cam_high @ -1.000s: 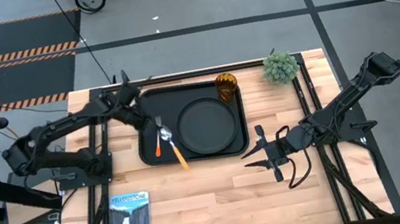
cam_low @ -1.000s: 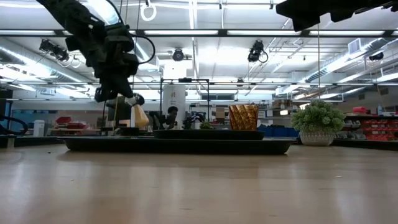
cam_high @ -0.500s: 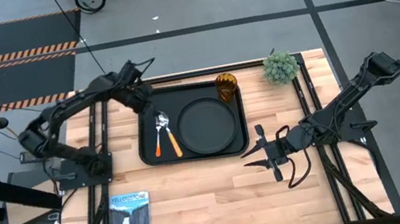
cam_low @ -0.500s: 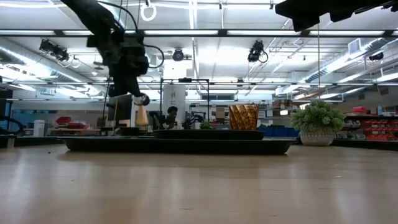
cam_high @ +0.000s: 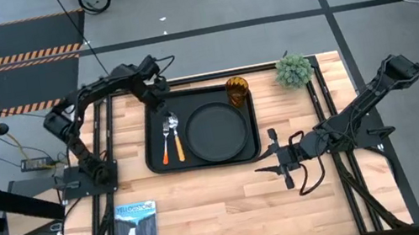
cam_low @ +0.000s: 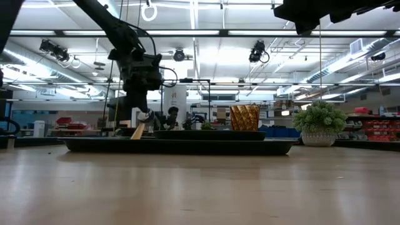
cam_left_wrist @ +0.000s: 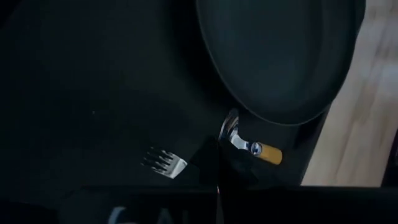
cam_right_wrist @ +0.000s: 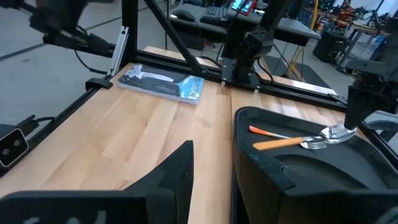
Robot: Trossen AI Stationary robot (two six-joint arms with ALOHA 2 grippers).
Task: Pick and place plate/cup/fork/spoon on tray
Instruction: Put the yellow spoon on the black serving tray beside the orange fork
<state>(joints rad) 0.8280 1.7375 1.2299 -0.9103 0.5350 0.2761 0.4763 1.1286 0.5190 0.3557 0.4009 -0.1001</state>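
Note:
The black tray (cam_high: 204, 163) lies mid-table. On it rest the round black plate (cam_high: 216, 131), the amber cup (cam_high: 237, 90) upright at the far right corner, and the fork (cam_high: 166, 146) left of the plate. In the left wrist view the spoon's bowl (cam_left_wrist: 231, 129) shows by the plate's rim (cam_left_wrist: 280, 115), with the fork's tines (cam_left_wrist: 163, 162) beside it. My left gripper (cam_high: 156, 92) is shut on the spoon's bowl end above the tray's far left corner. My right gripper (cam_high: 266, 159) is open and empty, just right of the tray's near right corner.
A small potted plant (cam_high: 294, 71) stands at the far right of the table. A book (cam_high: 137, 232) lies at the near left. Bare wood stretches between the tray's near rim and the table's near edge.
My left gripper has drawn back from over the fork toward the table's far edge, to the tray's far left corner. The spoon, which I held slanted with its handle end over the tray's near rim, is still held, now above the tray beside the fork.

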